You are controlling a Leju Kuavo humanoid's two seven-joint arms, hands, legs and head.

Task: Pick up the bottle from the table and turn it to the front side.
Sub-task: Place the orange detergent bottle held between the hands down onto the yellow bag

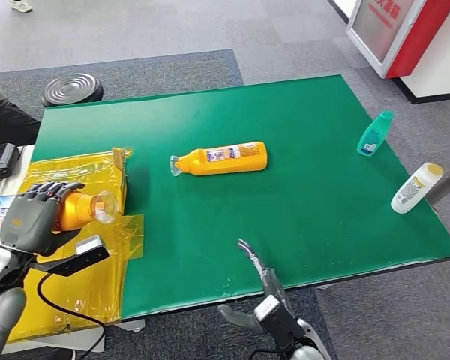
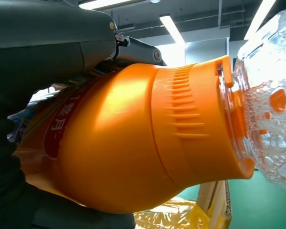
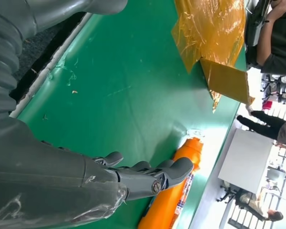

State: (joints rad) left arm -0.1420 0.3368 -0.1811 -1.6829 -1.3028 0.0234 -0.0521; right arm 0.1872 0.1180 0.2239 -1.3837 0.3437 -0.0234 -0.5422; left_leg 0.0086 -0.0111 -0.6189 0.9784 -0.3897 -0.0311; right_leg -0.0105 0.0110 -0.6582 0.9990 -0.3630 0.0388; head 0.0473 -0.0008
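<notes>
My left hand (image 1: 33,214) grips an orange bottle (image 1: 81,209) with a clear cap, held on its side above the yellow tape-covered box (image 1: 92,292) at the table's left end. The left wrist view has that orange bottle (image 2: 134,143) close up, its clear cap (image 2: 271,95) pointing away from the hand. A second orange bottle (image 1: 223,158) lies on its side on the green table (image 1: 302,210), cap to the left. My right hand (image 1: 259,289) hovers at the near table edge with fingers apart and nothing in it; past its fingers (image 3: 152,174) lies the second orange bottle (image 3: 174,195).
A teal bottle (image 1: 374,133) and a white bottle with a yellow cap (image 1: 415,187) lie near the table's right edge. A dark round disc (image 1: 71,88) sits on the floor beyond the far left corner. A person (image 3: 274,38) stands at the left.
</notes>
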